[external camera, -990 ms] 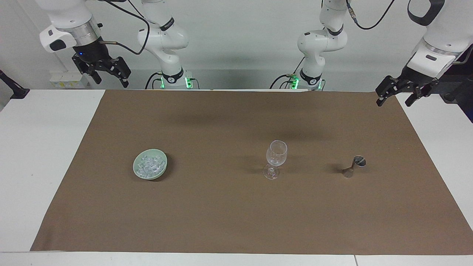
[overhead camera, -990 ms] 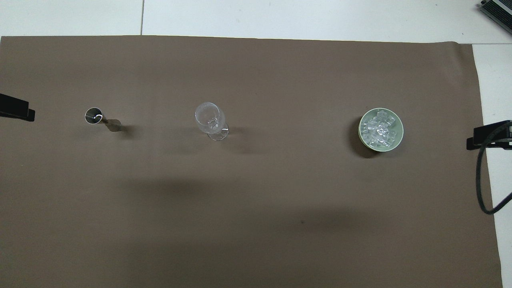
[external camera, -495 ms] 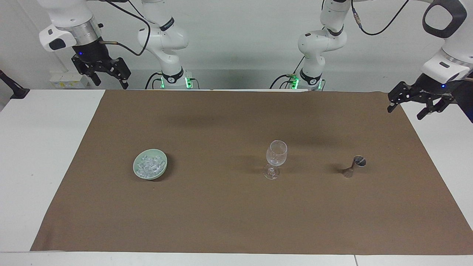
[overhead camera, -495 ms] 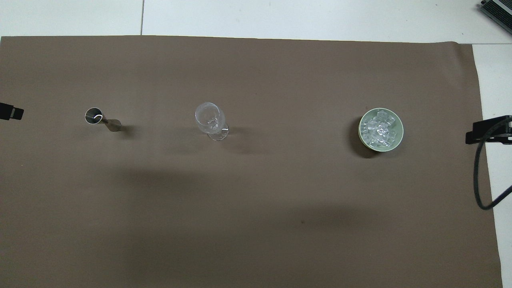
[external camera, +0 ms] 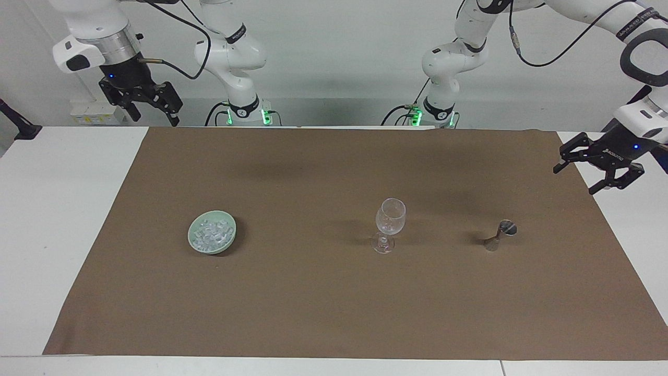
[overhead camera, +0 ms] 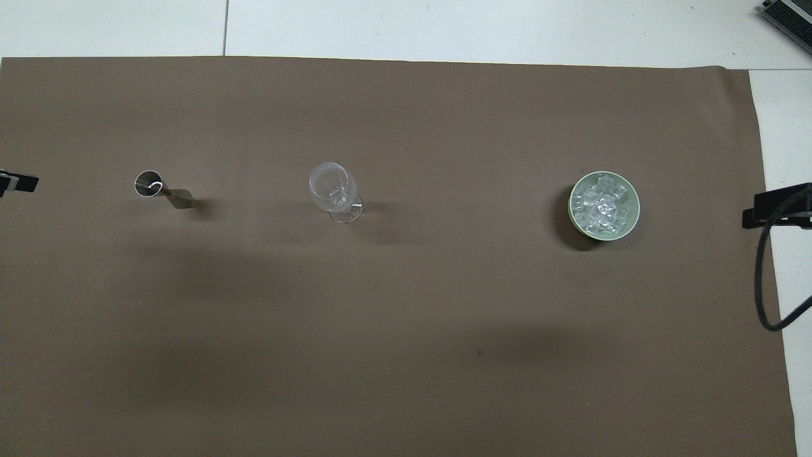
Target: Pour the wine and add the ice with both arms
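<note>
A pale green bowl (external camera: 231, 233) (overhead camera: 630, 222) heaped with clear ice (external camera: 211, 233) (overhead camera: 599, 206) sits on the brown mat toward the right arm's end. A clear stemmed glass (external camera: 390, 218) (overhead camera: 332, 188) stands upright mid-mat. Beside it, toward the left arm's end, stands a small metal jigger (external camera: 500, 234) (overhead camera: 160, 189). No wine shows; what the jigger holds I cannot tell. My left gripper (external camera: 574, 181) hangs open and empty over the mat's edge at the left arm's end. My right gripper (external camera: 155, 120) hangs open and empty, high over the mat's corner by its base.
The brown mat (external camera: 323, 303) covers most of the white table (external camera: 47, 209). A black cable (overhead camera: 764, 279) loops over the table at the right arm's end. One left fingertip (overhead camera: 20, 183) and a right finger (overhead camera: 775, 204) show at the overhead view's sides.
The left gripper has swung lower and outward, from the mat's corner near the robots to over the mat's end edge. The right gripper has shifted only slightly. Bowl, glass and jigger have not moved.
</note>
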Controlling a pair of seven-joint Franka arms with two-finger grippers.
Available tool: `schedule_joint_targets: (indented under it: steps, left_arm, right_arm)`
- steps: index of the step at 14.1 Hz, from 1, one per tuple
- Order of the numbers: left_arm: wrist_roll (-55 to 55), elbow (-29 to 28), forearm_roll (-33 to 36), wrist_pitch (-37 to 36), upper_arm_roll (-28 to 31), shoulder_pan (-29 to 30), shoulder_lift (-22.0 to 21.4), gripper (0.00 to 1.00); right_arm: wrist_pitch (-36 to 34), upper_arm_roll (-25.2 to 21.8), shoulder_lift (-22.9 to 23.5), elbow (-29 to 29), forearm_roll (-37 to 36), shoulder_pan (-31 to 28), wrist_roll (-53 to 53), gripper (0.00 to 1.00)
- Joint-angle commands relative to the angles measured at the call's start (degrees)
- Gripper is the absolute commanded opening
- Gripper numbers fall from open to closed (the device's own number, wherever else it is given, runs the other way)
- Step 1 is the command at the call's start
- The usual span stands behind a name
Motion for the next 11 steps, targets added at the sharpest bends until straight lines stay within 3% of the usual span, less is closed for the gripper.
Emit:
schedule_joint_targets:
  steps: [1,11]
  left_arm:
    - [9.45,0.07,-6.29,0.85,-0.32,3.51,3.14,1.0]
    - [50.06,-0.54,-26.25,-3.8,-0.76,10.19,16.49,1.0]
  right_arm:
    - [1.27,-0.55,-0.8,-1.28,0.9,0.25,-1.2,1.0]
    - [-0.56,-0.55,-1.15,-1.37,1.25,0.25,-1.2,1.0]
